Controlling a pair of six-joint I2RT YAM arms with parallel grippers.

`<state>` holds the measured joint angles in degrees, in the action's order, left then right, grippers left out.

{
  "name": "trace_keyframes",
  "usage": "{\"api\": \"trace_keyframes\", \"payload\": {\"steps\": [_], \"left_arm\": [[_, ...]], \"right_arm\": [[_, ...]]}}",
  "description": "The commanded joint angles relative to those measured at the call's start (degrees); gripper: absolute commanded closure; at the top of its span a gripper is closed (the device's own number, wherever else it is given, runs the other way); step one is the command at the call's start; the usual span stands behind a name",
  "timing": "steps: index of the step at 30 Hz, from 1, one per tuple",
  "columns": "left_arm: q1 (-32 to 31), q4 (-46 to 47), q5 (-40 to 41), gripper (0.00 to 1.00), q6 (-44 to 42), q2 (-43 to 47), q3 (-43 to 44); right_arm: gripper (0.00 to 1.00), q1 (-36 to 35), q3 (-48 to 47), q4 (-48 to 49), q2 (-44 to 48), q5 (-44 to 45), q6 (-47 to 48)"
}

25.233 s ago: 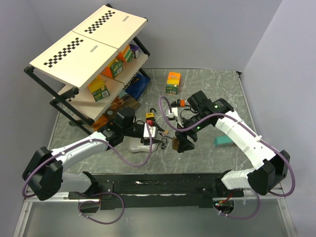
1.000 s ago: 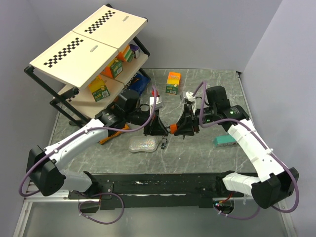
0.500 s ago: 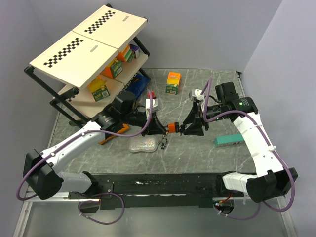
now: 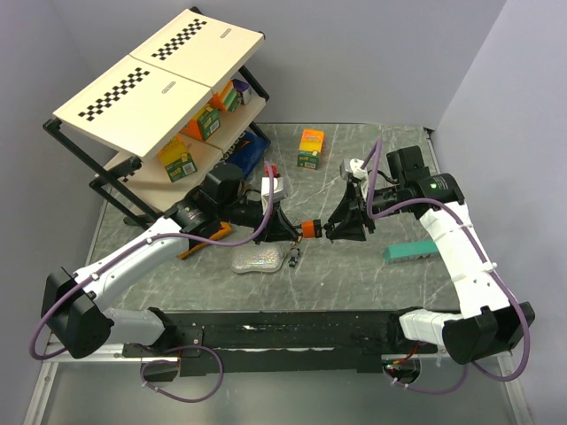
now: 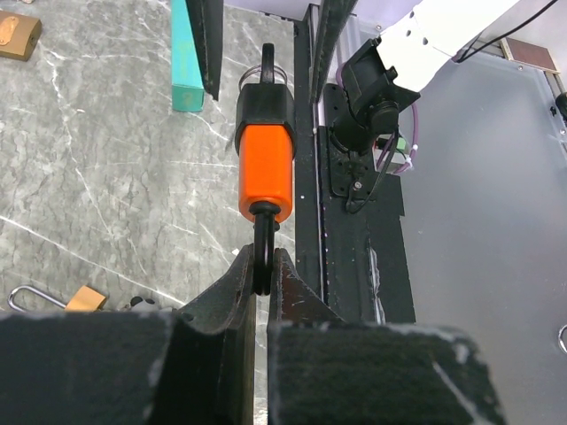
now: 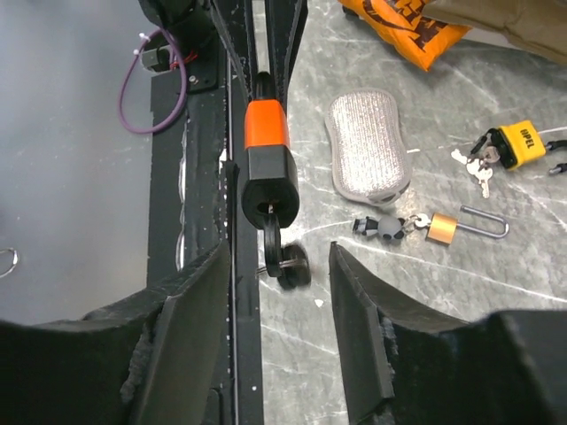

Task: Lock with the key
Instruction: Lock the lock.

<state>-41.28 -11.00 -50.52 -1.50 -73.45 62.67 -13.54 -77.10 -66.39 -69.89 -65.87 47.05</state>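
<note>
An orange padlock [image 4: 308, 228] with a black end hangs level above the table between the two arms. My left gripper [image 5: 262, 266] is shut on its dark shackle [image 5: 263, 239]; the orange body [image 5: 267, 173] points away from it. A black-headed key [image 6: 272, 241] sticks out of the keyhole in the black end, and a second key head [image 6: 298, 263] dangles from it. My right gripper [image 6: 279, 266] is open, its fingers [image 6: 190, 310] either side of the keys without touching them. Seen from above, the right gripper [image 4: 330, 230] faces the left gripper [image 4: 291, 230].
On the table lie a silver mesh pouch [image 6: 369, 146], a brass padlock with keys [image 6: 440, 227], a yellow padlock [image 6: 516, 144] and an orange bag [image 6: 416, 22]. A teal box [image 4: 409, 252] lies on the right, an orange-green box [image 4: 310, 148] at the back, a tilted shelf rack [image 4: 159, 115] at the left.
Over the last second my right gripper drew back to the right from the padlock's end and its jaws widened off the key. The left gripper kept its hold.
</note>
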Motion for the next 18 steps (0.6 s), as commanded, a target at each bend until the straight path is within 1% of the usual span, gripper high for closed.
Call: {"api": "trace_keyframes", "payload": {"steps": [1, 3, 4, 6, 7, 8, 9, 10, 14, 18], "left_arm": [[0.0, 3.2, -1.5, 0.99, -1.0, 1.8, 0.3], [0.0, 3.1, -1.6, 0.99, -1.2, 1.7, 0.4], [0.1, 2.9, -1.5, 0.99, -1.2, 1.7, 0.5], [0.1, 2.7, -1.6, 0.99, -1.3, 1.8, 0.5], [0.0, 2.7, -1.5, 0.99, -1.4, 1.9, 0.3], [0.1, 2.7, -1.4, 0.99, -1.4, 1.9, 0.3], [0.1, 2.5, -1.4, 0.99, -1.5, 2.3, 0.0], [0.1, 2.3, -1.2, 0.99, -1.7, 2.3, -0.2], [1.1, 1.6, -1.5, 0.99, -2.3, 3.0, -1.3], [2.3, -0.4, -1.9, 0.99, -4.2, 3.8, -2.2]], "right_arm": [[0.53, -0.9, -2.6, 2.8, 1.5, -1.9, -1.3], [0.61, -1.1, -2.2, 3.3, 1.7, -1.7, -1.4], [0.69, -1.4, -2.0, 3.4, 1.7, -1.5, -1.6], [0.78, -1.3, -1.6, 3.5, 1.7, -1.0, -1.6], [0.86, -1.3, -1.5, 3.5, 1.7, -0.4, -1.4], [0.90, -1.3, -1.5, 3.3, 1.5, -0.1, -1.4], [0.97, -1.3, -1.6, 2.9, 1.4, 0.2, -1.1], [1.00, -1.1, -1.6, 2.6, 1.3, 0.4, -0.9], [1.00, 0.8, -2.8, -1.1, 0.4, 1.1, 1.9], [1.00, 4.1, -3.5, -5.8, -0.2, 1.5, 7.9]]}}
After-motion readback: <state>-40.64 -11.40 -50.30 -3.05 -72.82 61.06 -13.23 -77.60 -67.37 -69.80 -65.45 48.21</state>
